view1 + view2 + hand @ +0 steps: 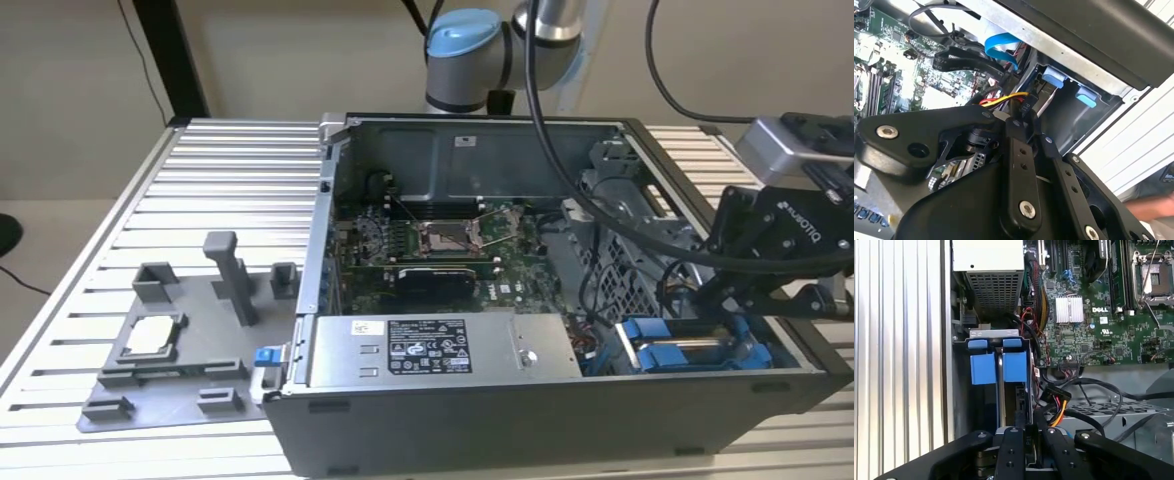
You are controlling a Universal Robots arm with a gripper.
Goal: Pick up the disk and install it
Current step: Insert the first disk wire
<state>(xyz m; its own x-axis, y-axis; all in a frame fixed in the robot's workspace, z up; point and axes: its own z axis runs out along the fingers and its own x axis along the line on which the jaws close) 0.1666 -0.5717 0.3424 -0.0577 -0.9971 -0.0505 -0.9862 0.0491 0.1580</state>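
Ribbed aluminium tabletop [214, 150] carries an open grey steel computer case [534, 420]. At its corner bay, the black gripper [1026, 432] pinches its fingers [1013, 450] narrowly on a black cable connector beside the thin disk [1015, 405], standing on edge among two blue plastic tabs [999, 367]. The first wrist view shows the green motherboard [1094, 325]; the exterior view shows one grey plastic fixture [180, 350].

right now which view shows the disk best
The first wrist view: the disk stands on edge in the bay, its blue rails facing the camera, above the gripper. The exterior view shows only its blue ends. The second wrist view shows a sliver.
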